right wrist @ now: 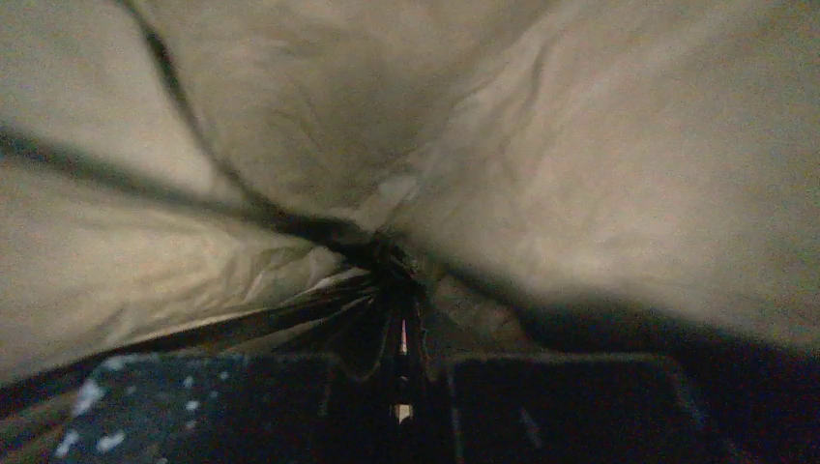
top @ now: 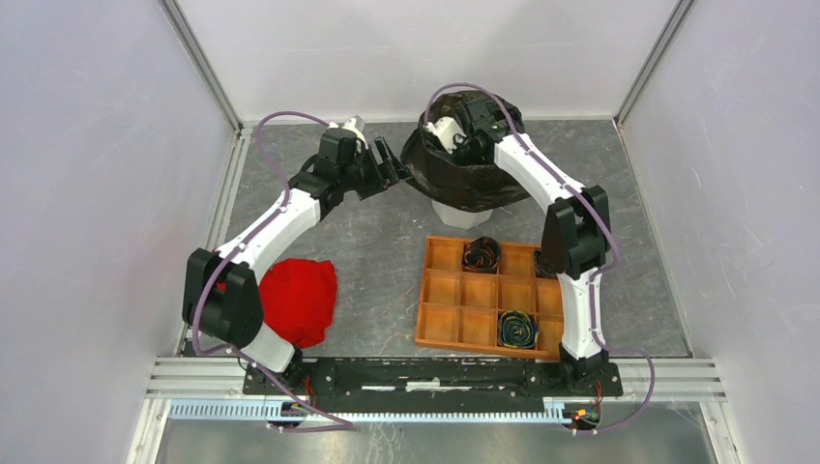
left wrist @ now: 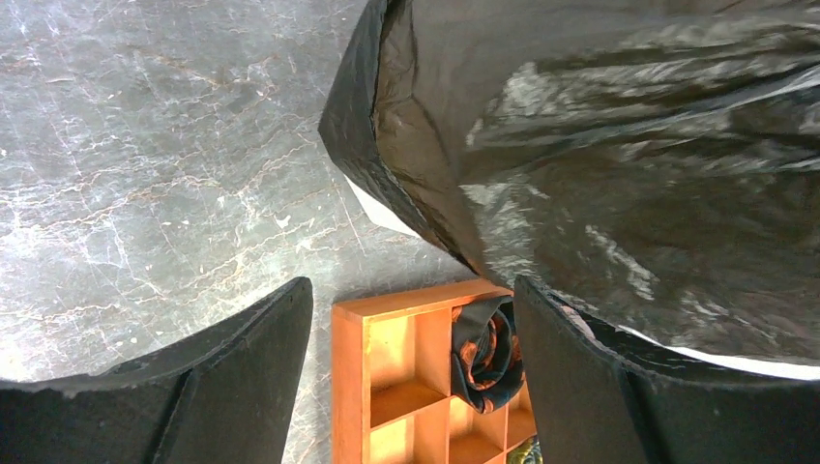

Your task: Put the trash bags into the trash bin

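Trash bag [top: 464, 174] drapes over the trash bin [top: 462, 215] at upper centre. Your right pincer [right wrist: 401, 358], nipped narrow on its film inside, may drag it out when withdrawn; your left pincer [left wrist: 411, 285] gapes wide beside it.

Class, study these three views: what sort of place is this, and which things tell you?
Probably a robotics test cell: a left arm and right arm bolted to a metal rail, plain white walls boxing in the table, and staged props: a trash bag over a trash bin, a compartment tray.
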Controlling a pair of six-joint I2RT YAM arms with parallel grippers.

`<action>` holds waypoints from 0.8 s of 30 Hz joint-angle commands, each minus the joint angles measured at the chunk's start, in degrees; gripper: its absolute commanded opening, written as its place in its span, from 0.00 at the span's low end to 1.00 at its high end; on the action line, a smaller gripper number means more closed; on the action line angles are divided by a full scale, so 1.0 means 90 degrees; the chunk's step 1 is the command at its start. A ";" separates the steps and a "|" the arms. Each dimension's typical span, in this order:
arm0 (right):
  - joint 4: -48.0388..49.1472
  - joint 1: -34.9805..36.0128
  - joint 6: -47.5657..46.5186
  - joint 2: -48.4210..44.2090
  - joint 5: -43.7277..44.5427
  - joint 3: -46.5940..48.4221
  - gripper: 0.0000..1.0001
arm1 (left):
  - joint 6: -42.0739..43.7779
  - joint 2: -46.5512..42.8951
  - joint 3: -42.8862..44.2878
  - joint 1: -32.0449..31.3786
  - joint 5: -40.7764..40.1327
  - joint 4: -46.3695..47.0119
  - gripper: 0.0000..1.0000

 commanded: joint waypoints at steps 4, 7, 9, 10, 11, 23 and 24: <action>0.0152 0.0002 0.0010 0.0510 0.0063 0.0198 0.07 | -0.0120 -0.0276 -0.0025 0.0020 0.0048 0.0203 0.82; 0.0302 -0.0001 0.0040 0.0632 -0.0047 -0.0004 0.08 | -0.0104 -0.0262 -0.0034 0.0020 0.0034 0.0203 0.82; 0.0328 0.0007 0.0046 0.0733 -0.0141 -0.0037 0.09 | -0.0109 -0.0245 -0.0026 0.0020 0.0032 0.0192 0.82; 0.0334 0.0000 0.0051 0.0779 -0.0169 -0.0056 0.10 | -0.0110 -0.0244 -0.0025 0.0021 0.0031 0.0191 0.82; 0.0339 0.0001 0.0043 0.0840 -0.0183 -0.0057 0.11 | -0.0111 -0.0245 -0.0017 0.0027 0.0027 0.0193 0.82; 0.0218 0.0011 0.0311 0.0007 -0.0324 0.0304 0.51 | -0.0299 -0.0344 -0.0069 0.0254 0.0142 0.0389 0.78; 0.0230 0.0016 0.0349 -0.0142 -0.0307 0.0290 0.54 | -0.0425 -0.0337 -0.0108 0.0320 0.0295 0.0491 0.78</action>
